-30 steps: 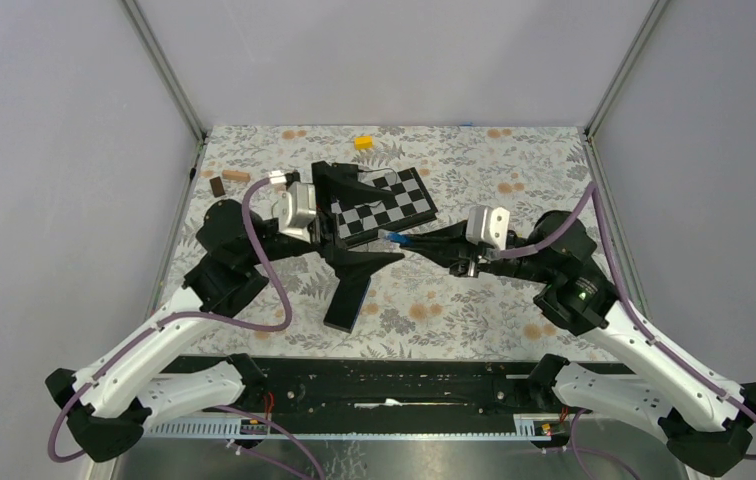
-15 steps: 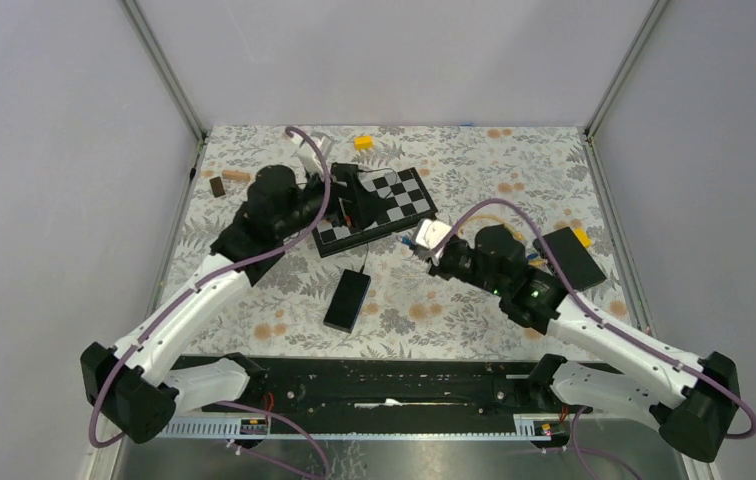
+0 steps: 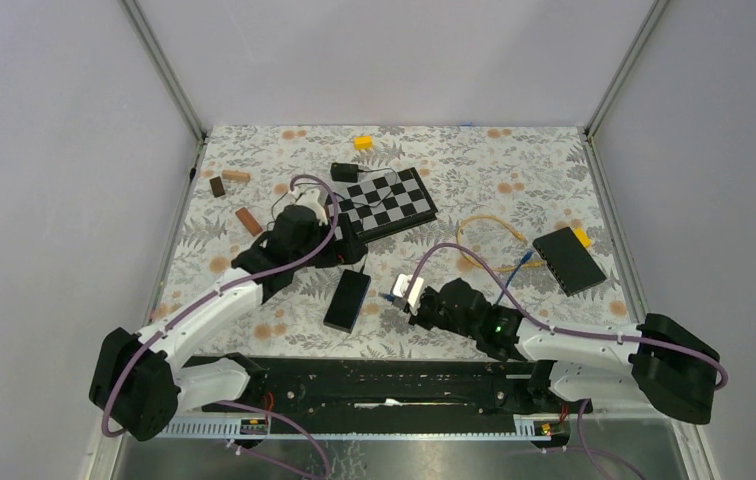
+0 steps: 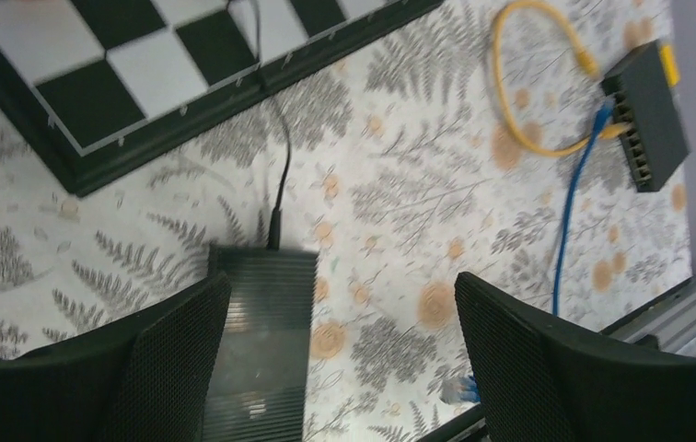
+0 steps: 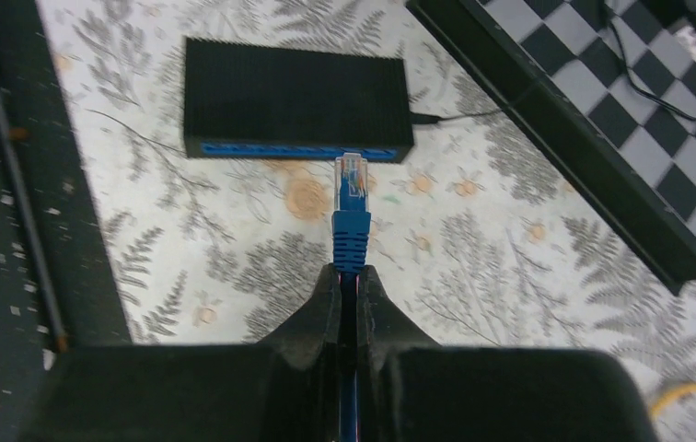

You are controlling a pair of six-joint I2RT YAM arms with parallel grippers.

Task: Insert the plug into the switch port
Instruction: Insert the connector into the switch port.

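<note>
Near the table's front edge, on a fern-and-flower printed cloth (image 3: 434, 160), lies the switch (image 5: 296, 97). It is a flat, black, ribbed box with a blue port face along the long side that faces the right gripper (image 5: 349, 276). That gripper's matte black fingers are pressed together on the blue cable just behind the plug (image 5: 352, 177), a clear plastic tip on a ridged blue boot. The plug sticks straight out ahead of the fingers and points at the port face, toward the end where the lead comes out. From above, a strip of cloth shows between tip and switch, so they are near but apart.

The left gripper (image 4: 340, 285) hangs above the switch, its mesh-textured fingers (image 4: 169, 359) spread wide with nothing between them. A thin black lead (image 4: 282, 175) runs from the switch's short end to the chessboard (image 3: 384, 203), whose raised black frame lies just beyond. The black front rail (image 5: 13, 184) runs close by the switch's other short end. Well to the right, a second black switch (image 3: 568, 260) sits with a yellow cable (image 3: 489, 232) looped beside it.
</note>
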